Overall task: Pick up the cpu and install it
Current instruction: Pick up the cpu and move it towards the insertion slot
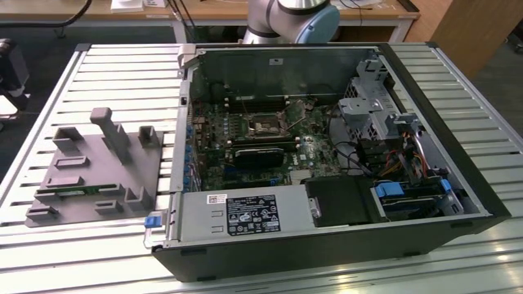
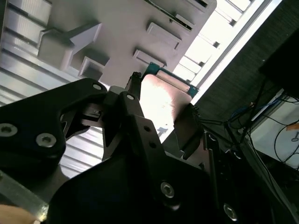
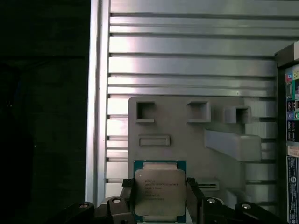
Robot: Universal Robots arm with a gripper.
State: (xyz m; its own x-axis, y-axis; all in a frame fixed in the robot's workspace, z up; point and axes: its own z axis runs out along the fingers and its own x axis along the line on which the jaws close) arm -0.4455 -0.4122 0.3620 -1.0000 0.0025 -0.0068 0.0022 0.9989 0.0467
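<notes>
— Cpu [image 3: 160, 193] status: where is it?
— I have it in the gripper [image 3: 160, 197]. The fingers [image 3: 127, 200] are closed partway, pinching the chip by two opposite edges, and its metal top faces the first wrist camera.
— What's beneath it?
— The grey fixture tray [image 3: 187, 135], on the slatted table [image 3: 187, 60]. In the second wrist view I see the cpu [image 2: 163, 100] between the black jaws, with the tray's blocks behind it. I can't tell how far above the tray it hangs.
— And the computer?
— In the exterior view the computer case [image 1: 327, 257] lies open on the table. The tray [image 1: 90, 174] is just beside it on the exterior view's left. The motherboard [image 1: 237, 131] is exposed, and the arm's base [image 1: 294, 18] stands at the far side.
</notes>
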